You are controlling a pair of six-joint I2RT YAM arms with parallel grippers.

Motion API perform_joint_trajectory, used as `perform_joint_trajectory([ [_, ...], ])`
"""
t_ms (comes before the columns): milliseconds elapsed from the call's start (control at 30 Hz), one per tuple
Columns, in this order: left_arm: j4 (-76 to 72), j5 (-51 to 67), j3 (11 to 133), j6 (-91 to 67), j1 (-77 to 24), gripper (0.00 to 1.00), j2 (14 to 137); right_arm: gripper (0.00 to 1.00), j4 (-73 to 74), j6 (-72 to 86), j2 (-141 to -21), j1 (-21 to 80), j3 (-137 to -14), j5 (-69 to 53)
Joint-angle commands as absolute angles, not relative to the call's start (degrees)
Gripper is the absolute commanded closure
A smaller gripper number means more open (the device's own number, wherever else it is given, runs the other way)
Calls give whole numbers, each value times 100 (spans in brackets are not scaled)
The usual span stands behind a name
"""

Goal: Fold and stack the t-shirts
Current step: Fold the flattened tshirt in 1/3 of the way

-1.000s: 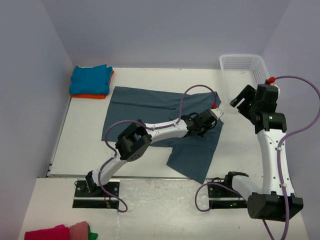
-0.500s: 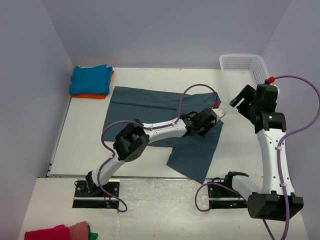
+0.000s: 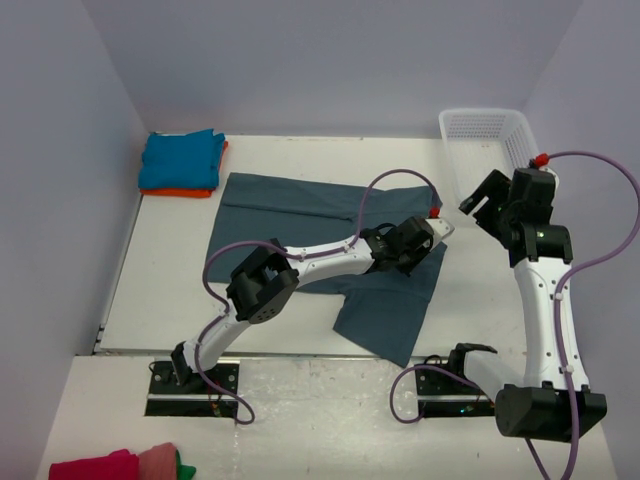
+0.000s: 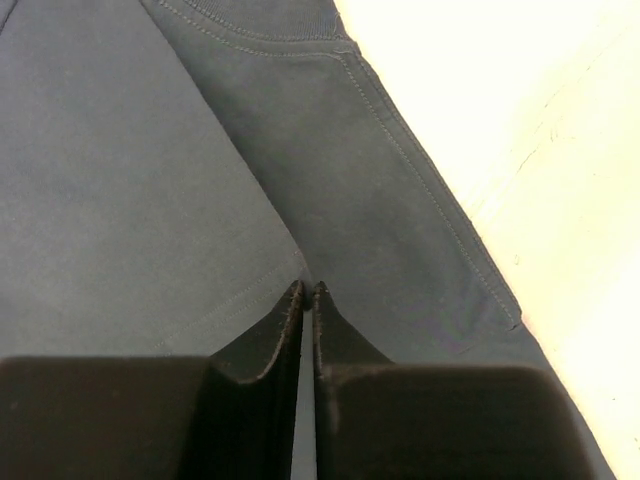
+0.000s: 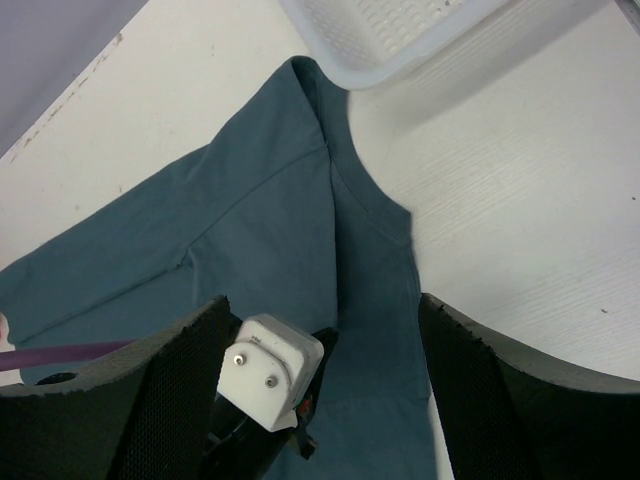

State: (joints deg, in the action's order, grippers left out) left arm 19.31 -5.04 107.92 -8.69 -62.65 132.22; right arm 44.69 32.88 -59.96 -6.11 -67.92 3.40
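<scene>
1. The slate-blue t-shirt (image 3: pixel 300 215) lies spread on the middle of the white surface (image 3: pixel 170 290). Its broad part runs from 9 to 3 o'clock, and a narrower flap hangs toward 5 o'clock, close to the near edge.
2. The left tool (image 4: pixel 305 290) is narrow, its two dark fingers drawn together with only a slit between them. Its tips sit on the slate-blue cloth at a stitched hem near the shirt's 3 o'clock edge. Whether a fold is caught between them cannot be told.
3. The left arm reaches across the shirt from 7 o'clock, lying over the cloth.
4. The right tool (image 3: pixel 478 205) is wide, its fingers well apart and holding nothing. It hangs above the surface at 3 o'clock, just beyond the shirt's edge and beside the white mesh basket (image 3: pixel 485 125).
5. The basket stands in the 1 o'clock corner. Its near rim is just beside the shirt's far right tip.
6. The turquoise t-shirt (image 3: pixel 180 158) lies folded on the orange t-shirt (image 3: pixel 190 192) in the 10 o'clock corner. This stack is near the slate-blue shirt's far left corner but apart from it.
</scene>
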Motion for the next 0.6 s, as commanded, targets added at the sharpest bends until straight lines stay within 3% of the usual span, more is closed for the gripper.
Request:
perform_joint_trajectory([
  [0, 1661, -579, 10820, -730, -6302, 91, 13184, 23, 4307, 3155, -6003, -598, -6715, 299],
  [133, 1460, -1010, 10504, -546, -6328, 83, 12895, 23, 4237, 3129, -6029, -528, -6557, 307],
  [367, 1116, -2206, 9388, -535, -6319, 58, 11461, 22, 4113, 2945, -6029, -141, -6381, 509],
  [467, 1423, -3450, 8720, -983, -6258, 47, 10017, 21, 4210, 2918, -5907, 717, -6285, 808],
  [567, 2298, -3639, 8333, -1615, -5925, 40, 9266, 21, 4464, 3163, -5819, 1333, -6004, 896],
])
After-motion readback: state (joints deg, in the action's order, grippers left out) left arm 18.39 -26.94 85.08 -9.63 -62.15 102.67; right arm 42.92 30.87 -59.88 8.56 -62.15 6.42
